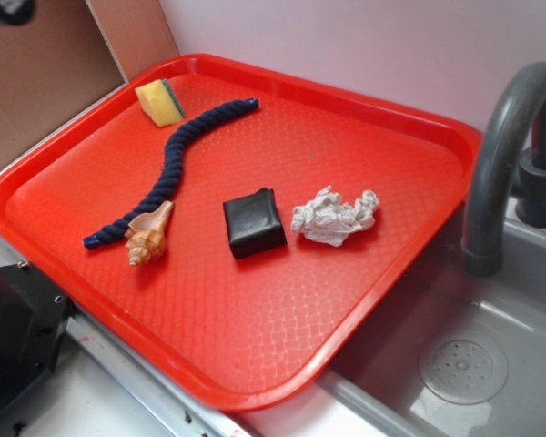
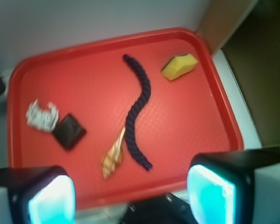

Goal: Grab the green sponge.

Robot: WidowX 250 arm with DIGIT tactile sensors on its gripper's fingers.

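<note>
The green sponge (image 1: 160,101) is a small yellow foam block with a dark green layer on one side. It lies at the far left corner of the red tray (image 1: 364,300), just beyond one end of the blue rope (image 1: 168,173). In the wrist view the sponge (image 2: 178,66) sits at the upper right of the tray (image 2: 186,121). My gripper (image 2: 130,198) is open and empty, high above the tray's near edge, far from the sponge. Its fingers (image 2: 210,196) have cyan pads. In the exterior view only a dark bit of the arm shows at the top left corner.
A seashell (image 1: 149,234), a black square pad (image 1: 253,223) and a crumpled white paper ball (image 1: 335,216) lie on the tray. A grey faucet (image 1: 502,164) and a sink (image 1: 464,364) are at the right. Cardboard stands at the back left.
</note>
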